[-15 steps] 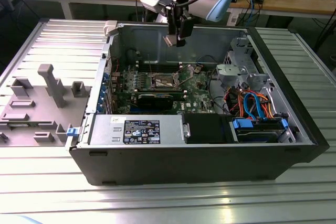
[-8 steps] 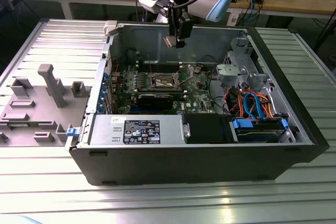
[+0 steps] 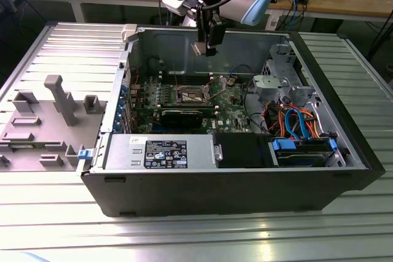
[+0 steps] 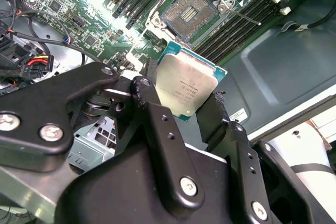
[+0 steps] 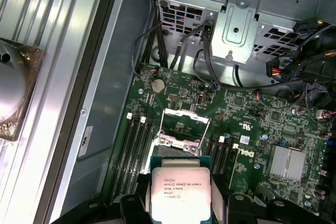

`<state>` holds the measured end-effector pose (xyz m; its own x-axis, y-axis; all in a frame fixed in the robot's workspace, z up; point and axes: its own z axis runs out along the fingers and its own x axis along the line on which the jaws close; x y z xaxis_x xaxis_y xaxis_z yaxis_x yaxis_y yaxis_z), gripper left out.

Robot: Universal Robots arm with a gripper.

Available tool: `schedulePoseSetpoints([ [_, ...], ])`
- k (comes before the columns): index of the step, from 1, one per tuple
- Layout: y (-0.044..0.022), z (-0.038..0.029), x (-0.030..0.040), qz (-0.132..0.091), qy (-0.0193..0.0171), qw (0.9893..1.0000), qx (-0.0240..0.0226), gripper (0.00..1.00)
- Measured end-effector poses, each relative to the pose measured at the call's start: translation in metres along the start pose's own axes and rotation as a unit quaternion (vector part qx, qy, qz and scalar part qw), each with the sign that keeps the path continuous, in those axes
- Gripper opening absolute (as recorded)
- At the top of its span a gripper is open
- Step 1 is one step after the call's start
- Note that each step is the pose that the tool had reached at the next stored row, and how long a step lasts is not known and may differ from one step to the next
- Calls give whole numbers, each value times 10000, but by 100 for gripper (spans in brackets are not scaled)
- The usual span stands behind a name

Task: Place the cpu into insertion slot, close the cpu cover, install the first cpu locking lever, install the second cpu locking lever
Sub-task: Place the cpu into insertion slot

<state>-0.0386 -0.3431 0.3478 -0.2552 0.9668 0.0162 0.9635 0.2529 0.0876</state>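
The black hand (image 4: 184,88) grasps the flat, square, silver-faced cpu (image 5: 180,192) by its edges above the dark-centred, metal-rimmed insertion slot (image 4: 190,13).

Cpu (image 4: 186,85): flat square chip with a pale silver printed face and a green edge. It was clamped on two opposite sides by the gripper (image 4: 184,92) and hung tilted in the air above the board (image 4: 100,3), not seated.
Slot (image 4: 190,13): square socket on the green board, with a dark centre and a shiny metal rim. It was open and bare.
Cover (image 5: 188,114): thin silvery frame with a cut-out centre, swung up at one edge of the slot.
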Motion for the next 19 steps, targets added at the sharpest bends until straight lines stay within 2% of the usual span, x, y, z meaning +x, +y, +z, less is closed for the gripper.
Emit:
schedulePoseSetpoints([
  [19,-3,30,0,94,-8,10000,-2,54],
])
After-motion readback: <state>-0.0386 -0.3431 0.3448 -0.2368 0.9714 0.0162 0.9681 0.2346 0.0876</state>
